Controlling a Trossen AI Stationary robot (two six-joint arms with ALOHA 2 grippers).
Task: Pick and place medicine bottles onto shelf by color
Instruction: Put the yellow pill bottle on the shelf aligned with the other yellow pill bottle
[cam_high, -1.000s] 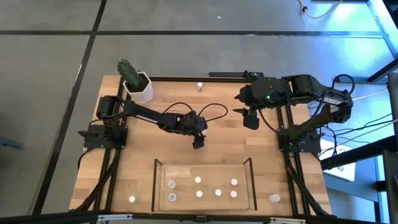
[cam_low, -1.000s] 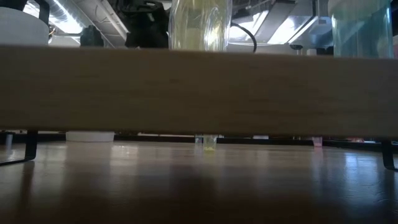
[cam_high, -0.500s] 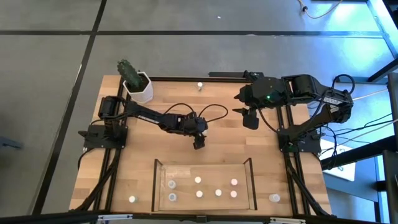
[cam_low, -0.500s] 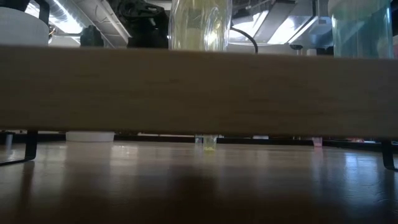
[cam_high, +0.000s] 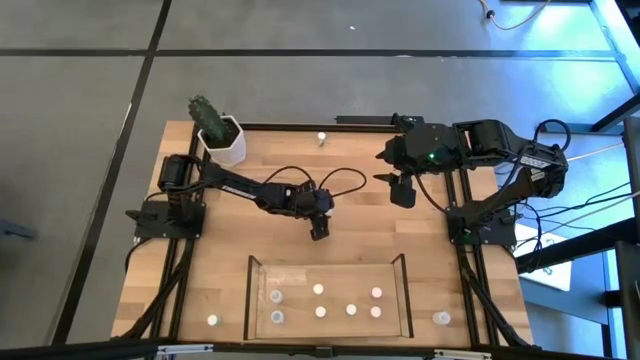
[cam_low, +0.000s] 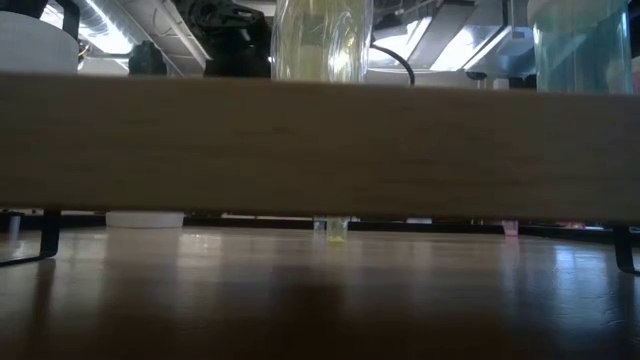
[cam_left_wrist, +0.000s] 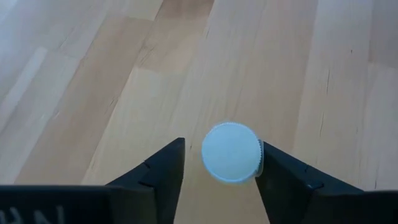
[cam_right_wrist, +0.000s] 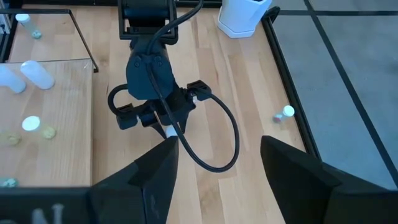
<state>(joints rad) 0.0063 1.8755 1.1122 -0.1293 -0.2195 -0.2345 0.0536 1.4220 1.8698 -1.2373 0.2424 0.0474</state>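
Table: my light-wood table (cam_high: 230, 250) carries the clear-walled shelf (cam_high: 405, 290) along its near edge.
Left hand (cam_high: 319, 229): mid-table, fingers either side of a pale-capped bottle (cam_left_wrist: 231, 152), one touching; I cannot tell if it grips.
Right hand (cam_high: 402, 190): parked, jaws apart.
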